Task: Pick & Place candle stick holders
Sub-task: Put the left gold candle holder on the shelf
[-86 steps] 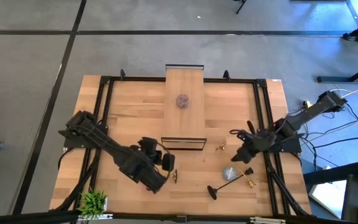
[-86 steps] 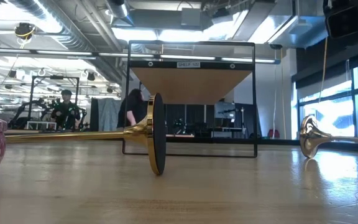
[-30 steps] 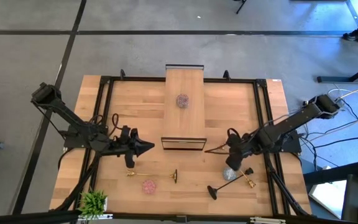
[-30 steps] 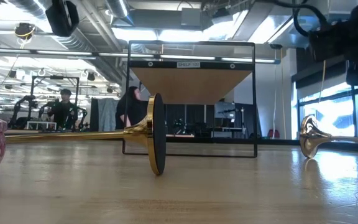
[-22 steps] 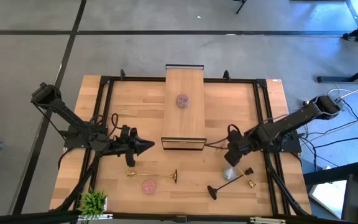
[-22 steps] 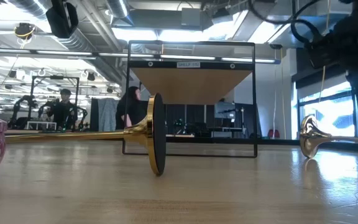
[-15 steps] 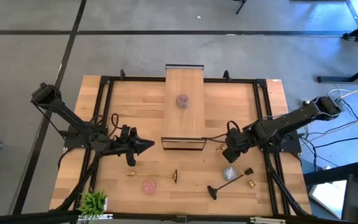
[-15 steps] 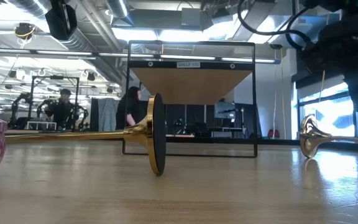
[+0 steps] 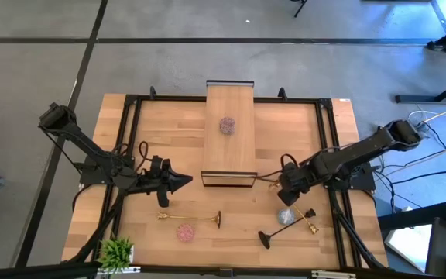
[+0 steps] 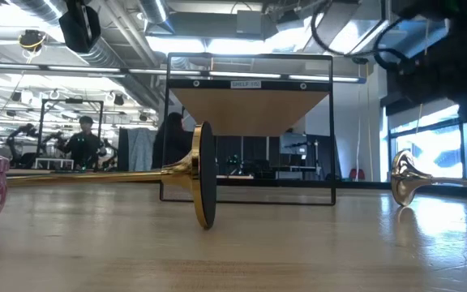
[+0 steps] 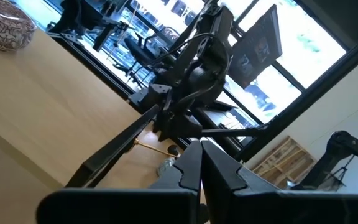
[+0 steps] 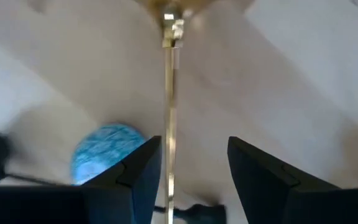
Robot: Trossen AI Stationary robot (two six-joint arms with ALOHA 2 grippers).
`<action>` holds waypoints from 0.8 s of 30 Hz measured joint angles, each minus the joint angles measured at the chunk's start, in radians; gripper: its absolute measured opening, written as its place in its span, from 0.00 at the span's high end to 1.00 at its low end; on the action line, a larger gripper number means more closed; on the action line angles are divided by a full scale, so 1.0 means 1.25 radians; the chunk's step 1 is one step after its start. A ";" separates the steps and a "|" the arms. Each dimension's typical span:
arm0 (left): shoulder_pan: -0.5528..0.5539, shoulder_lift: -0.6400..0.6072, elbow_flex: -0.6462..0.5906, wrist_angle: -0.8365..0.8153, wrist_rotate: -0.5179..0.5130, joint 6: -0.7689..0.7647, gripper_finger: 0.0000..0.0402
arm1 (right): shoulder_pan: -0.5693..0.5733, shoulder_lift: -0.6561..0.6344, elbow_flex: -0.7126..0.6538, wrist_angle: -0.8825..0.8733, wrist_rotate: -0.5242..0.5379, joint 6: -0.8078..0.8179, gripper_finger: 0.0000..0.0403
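Straddling a thin gold candle stick holder (image 12: pixel 170 93) with its fingers spread apart, the right gripper (image 9: pixel 286 191) sits just off the near end of the raised wooden shelf (image 9: pixel 230 132), and the wrist view shows the stem running between the two pads without either one touching it. To do this grasp well, I would judge that the gripper should settle lower until the pads flank the stem squarely, keep the stem centred in the gap, and close slowly, since a thin round metal rod lying on wood is likely to roll or skate away if one pad meets it first. The sparkly blue cup (image 12: pixel 106 149) lies just beside the stem and close to one finger, so a careless descent could knock it. The left gripper (image 9: pixel 178 183) waits over the left half of the table with its fingers pressed together and nothing between them. Other holders lie on the table: a long gold stem with a round base (image 9: pixel 190 218) on its side near the front, a pink sparkly cup (image 9: pixel 185 231) just in front of it, and a black stem holder (image 9: pixel 277 230) at front right. The shelf carries one purplish cup (image 9: pixel 228 125) on its top surface; nothing else sits on it. A small green potted plant (image 9: pixel 117 252) stands at the front left corner.
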 joint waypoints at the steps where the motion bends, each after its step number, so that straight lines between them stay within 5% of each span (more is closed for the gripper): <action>1: 0.000 0.000 0.000 0.000 0.000 0.000 1.00 | 0.001 0.009 0.000 0.003 0.000 0.001 0.53; 24: 0.000 0.000 0.000 -0.003 0.001 -0.006 1.00 | 0.018 0.096 0.000 0.091 -0.043 0.013 0.53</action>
